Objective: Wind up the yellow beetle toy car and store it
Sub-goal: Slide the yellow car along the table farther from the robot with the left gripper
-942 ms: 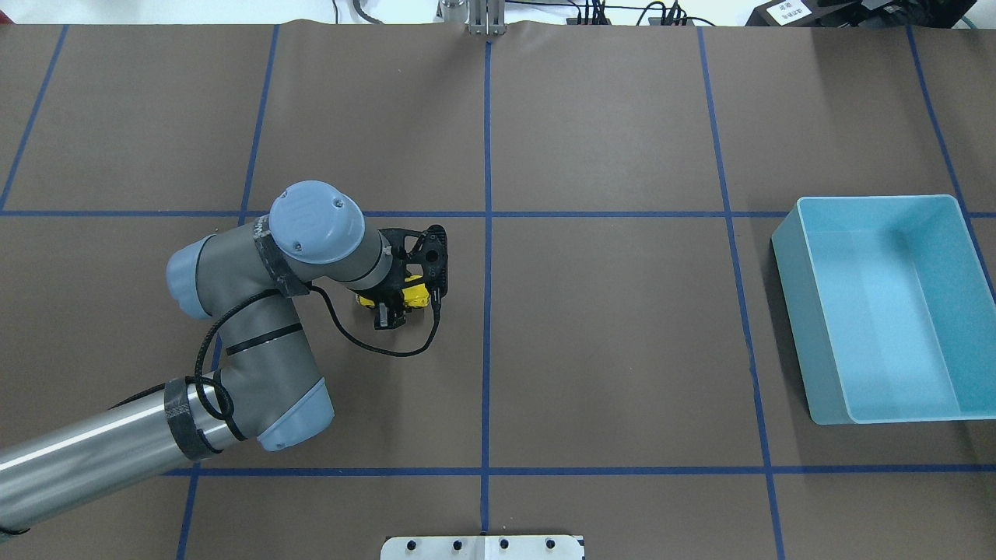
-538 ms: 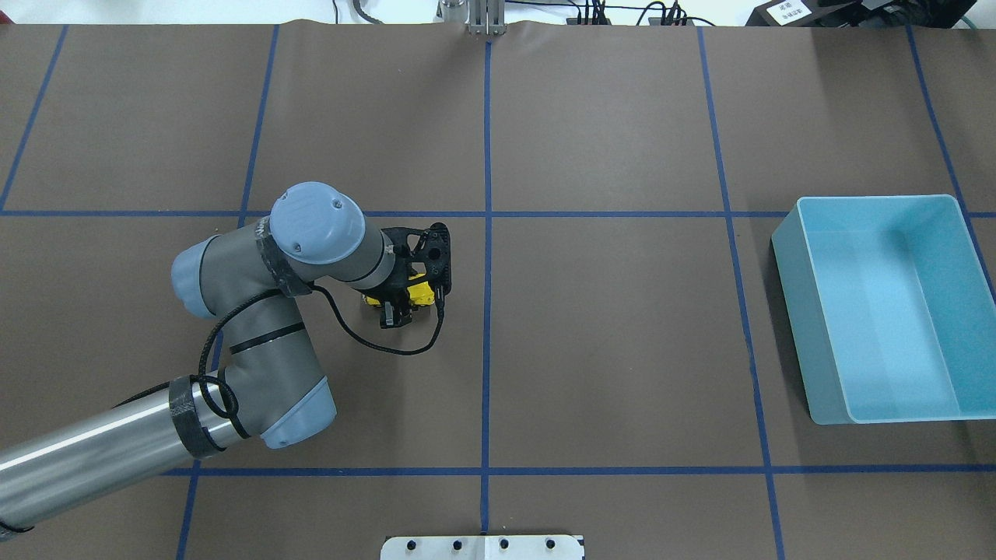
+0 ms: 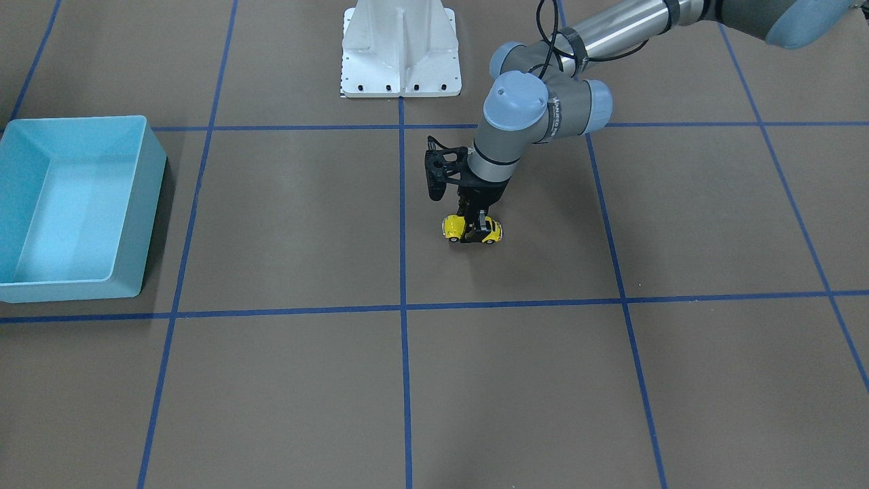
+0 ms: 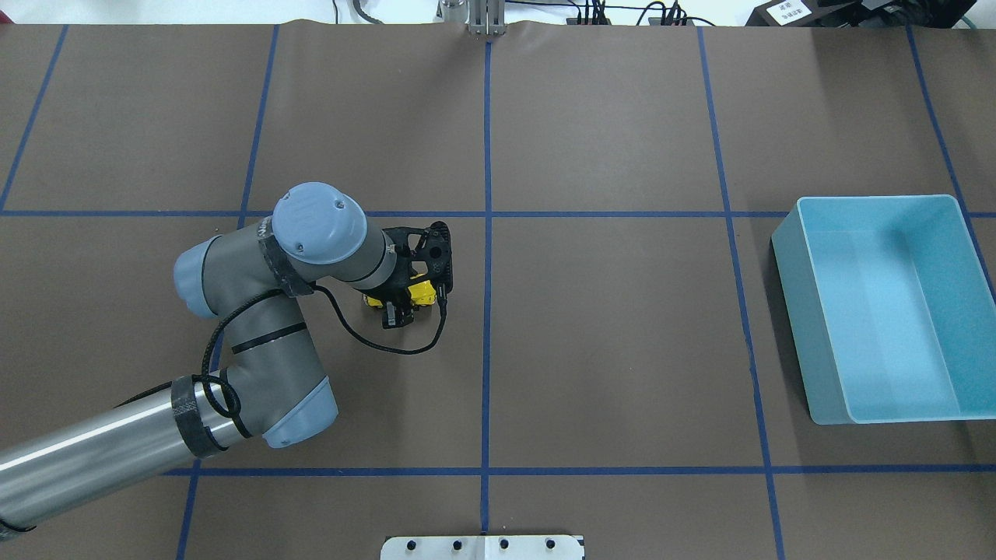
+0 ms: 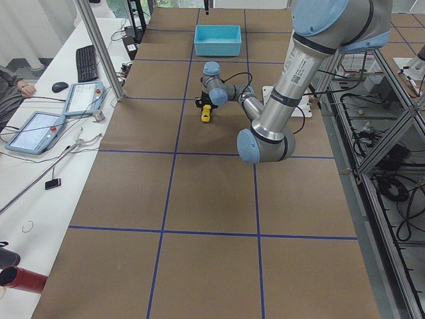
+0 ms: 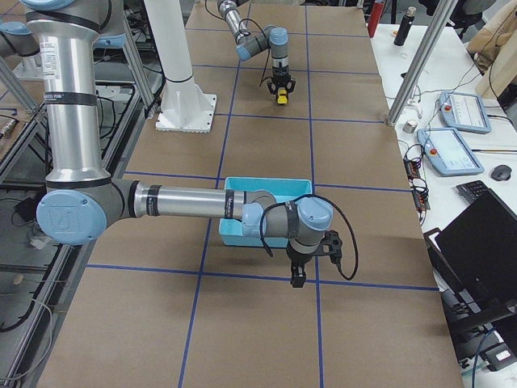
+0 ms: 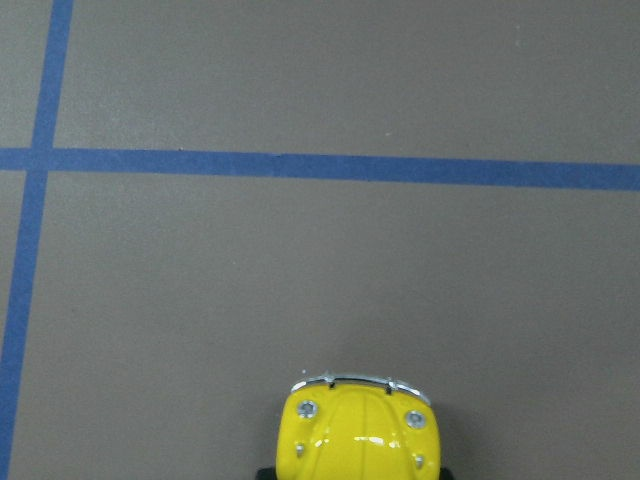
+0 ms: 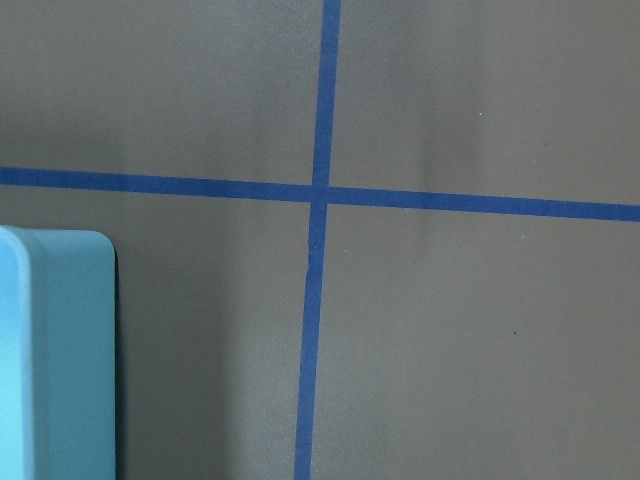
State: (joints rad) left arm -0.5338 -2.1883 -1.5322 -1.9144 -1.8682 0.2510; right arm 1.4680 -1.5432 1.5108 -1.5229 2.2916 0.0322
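The car (image 7: 360,432) is glossy bright yellow, with a thin silver bumper and small silver lamps on its nose; its windows and wheels are dark. My left gripper (image 3: 476,226) is black, and so is the cable (image 4: 366,343) looping beside it. My left arm (image 4: 257,342) is grey with pale blue caps, and its long tube is bare silver. My right gripper (image 6: 297,280) is black too, on the same grey and pale blue. The table (image 4: 622,350) is flat brown, crossed by blue tape lines in a grid of large squares. The bin (image 4: 875,199) is light blue inside and out. My base (image 3: 400,47) is white.
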